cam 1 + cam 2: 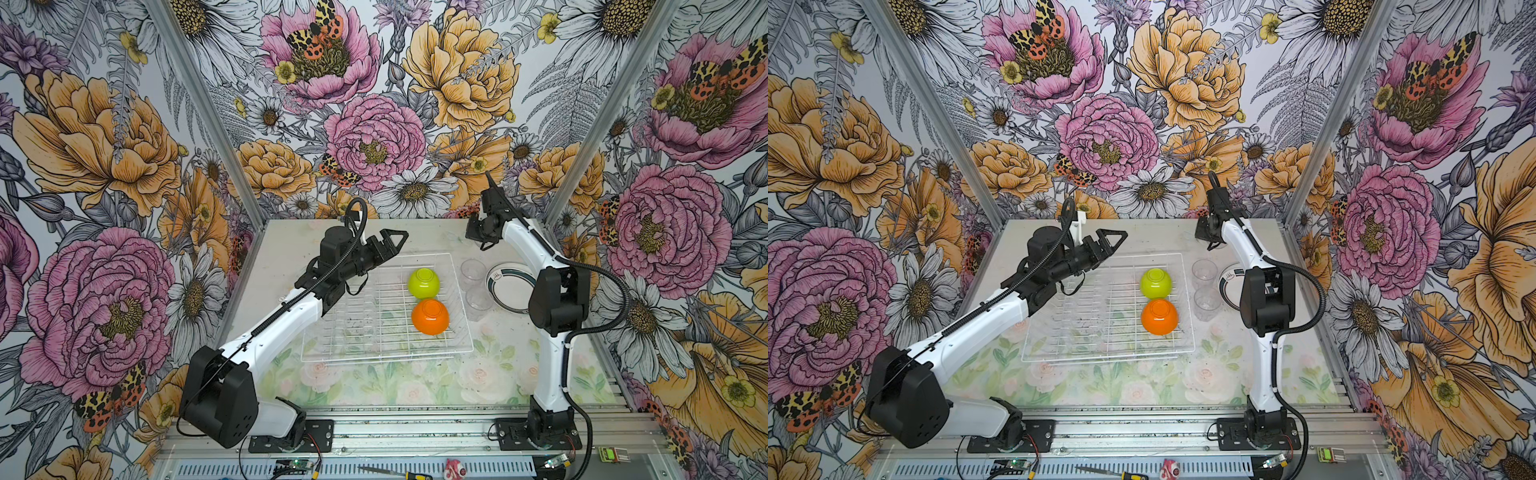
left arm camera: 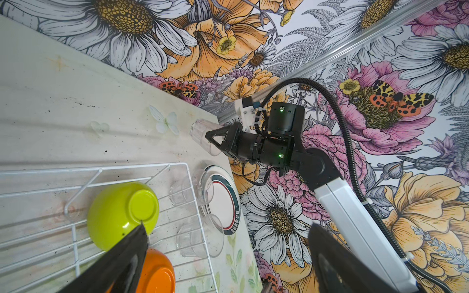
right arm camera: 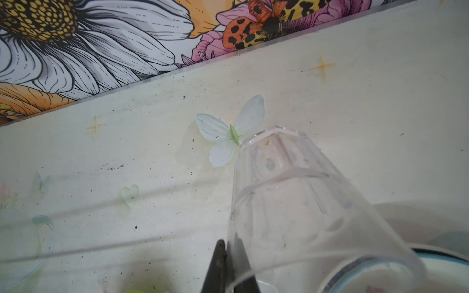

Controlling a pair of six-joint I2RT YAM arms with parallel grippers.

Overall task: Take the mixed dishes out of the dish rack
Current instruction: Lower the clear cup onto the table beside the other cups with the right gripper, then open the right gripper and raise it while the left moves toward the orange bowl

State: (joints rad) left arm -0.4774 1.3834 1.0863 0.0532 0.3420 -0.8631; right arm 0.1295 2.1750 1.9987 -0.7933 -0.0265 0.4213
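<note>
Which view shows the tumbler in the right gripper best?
Right wrist: the tumbler looms large, its wall pinched between the fingers. Left wrist shows it small, side-on at the right gripper. In both top views I can't make it out.

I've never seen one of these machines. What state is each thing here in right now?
Dish rack: holds only two bowls.
Lime-green bowl: upside down in rack.
Orange bowl: upside down in rack.
Left gripper: open, empty.
Right gripper: shut on held tumbler.
Held tumbler: tilted in the grip.
Far tumbler: standing on table, outside rack.
Near tumbler: same.
Plate: flat on table, outside rack.
</note>
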